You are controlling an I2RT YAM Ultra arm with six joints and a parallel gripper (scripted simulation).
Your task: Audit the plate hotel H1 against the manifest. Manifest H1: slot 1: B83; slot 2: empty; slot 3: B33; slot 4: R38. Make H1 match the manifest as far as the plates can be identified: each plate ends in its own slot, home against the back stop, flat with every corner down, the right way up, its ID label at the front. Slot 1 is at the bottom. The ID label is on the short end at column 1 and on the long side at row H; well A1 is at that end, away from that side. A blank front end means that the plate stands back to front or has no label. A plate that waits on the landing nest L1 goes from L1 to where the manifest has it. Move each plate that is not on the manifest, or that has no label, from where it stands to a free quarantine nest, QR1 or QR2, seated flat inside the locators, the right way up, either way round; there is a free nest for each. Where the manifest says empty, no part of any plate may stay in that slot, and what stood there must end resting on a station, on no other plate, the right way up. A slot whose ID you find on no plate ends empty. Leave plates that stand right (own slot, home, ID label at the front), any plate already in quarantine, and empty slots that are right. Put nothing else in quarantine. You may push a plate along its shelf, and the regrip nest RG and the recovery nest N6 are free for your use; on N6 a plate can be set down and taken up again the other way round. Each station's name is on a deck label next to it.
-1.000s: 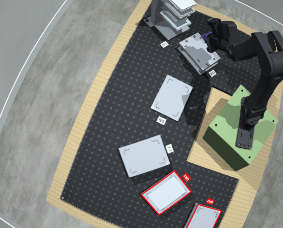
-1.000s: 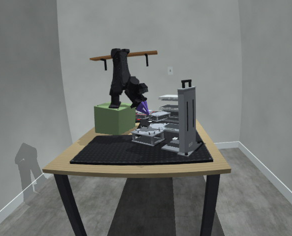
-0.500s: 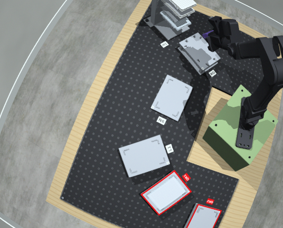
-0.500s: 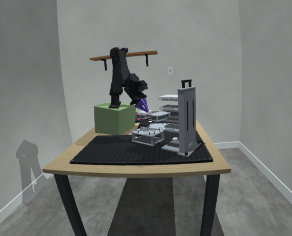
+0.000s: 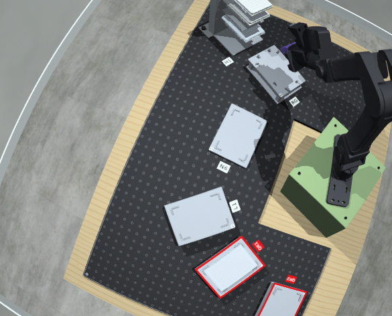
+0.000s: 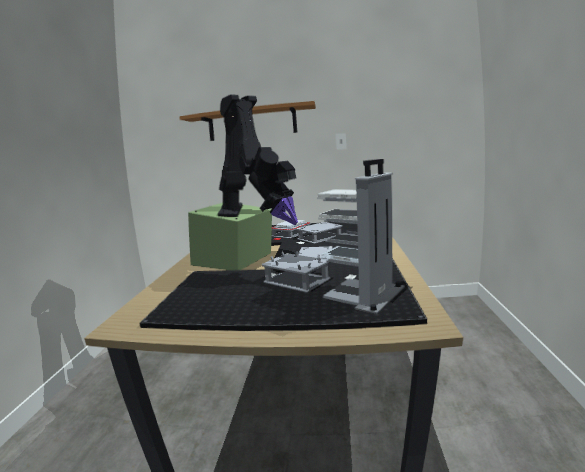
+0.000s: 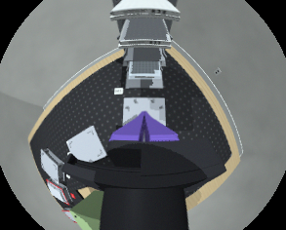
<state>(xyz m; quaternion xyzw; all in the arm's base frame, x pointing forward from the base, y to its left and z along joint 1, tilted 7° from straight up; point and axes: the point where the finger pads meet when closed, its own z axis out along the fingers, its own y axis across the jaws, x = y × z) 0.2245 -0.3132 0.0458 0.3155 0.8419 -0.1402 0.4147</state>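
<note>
Black arm (image 5: pixel 369 84) folded at the elbow, purple-fingered hand (image 6: pixel 286 210) empty, fully closed, angled downward.

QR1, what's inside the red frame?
One white plate sits inside the QR1 nest's red frame, nothing on top of it. Its label and the nest floor under it are not visible.

A wooden wall shelf (image 6: pixel 247 110) is hanging at my twelve o'clock; a wall plate (image 6: pixel 340 141) is sitting toward four o'clock of it.
</note>
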